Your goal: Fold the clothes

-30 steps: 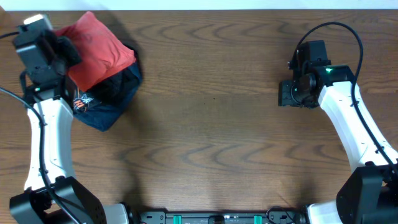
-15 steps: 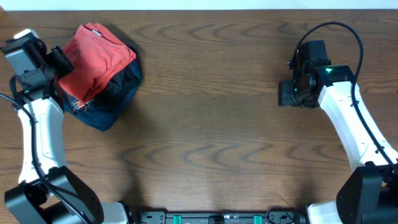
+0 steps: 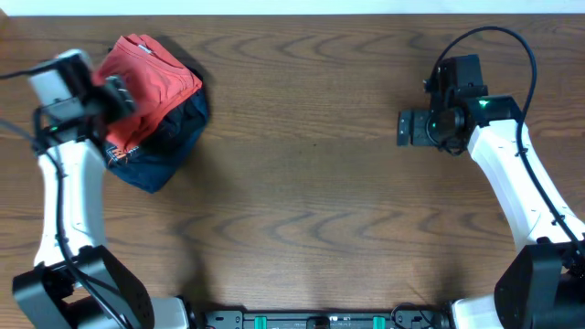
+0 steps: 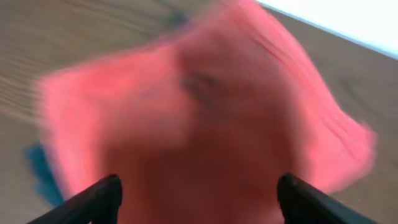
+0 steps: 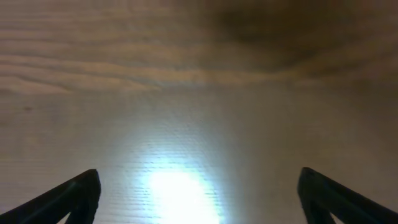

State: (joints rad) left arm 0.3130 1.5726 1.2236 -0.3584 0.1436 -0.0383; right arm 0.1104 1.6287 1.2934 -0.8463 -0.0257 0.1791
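At the far left of the brown wooden table [image 3: 302, 183], I see the coral-red cotton T-shirt [image 3: 151, 78] bunched on top of a dark navy garment [image 3: 160, 151]. The left arm's fingers [image 4: 99, 199] are spread wide at its left edge, though the blurred wrist view hides any contact. At the far right, the right arm's fingers [image 5: 74, 193] stand spread over bare table, grasping nothing.

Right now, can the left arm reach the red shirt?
Probably yes. The left gripper is open right beside the red shirt, which lies on top of a dark navy garment, with nothing between them.
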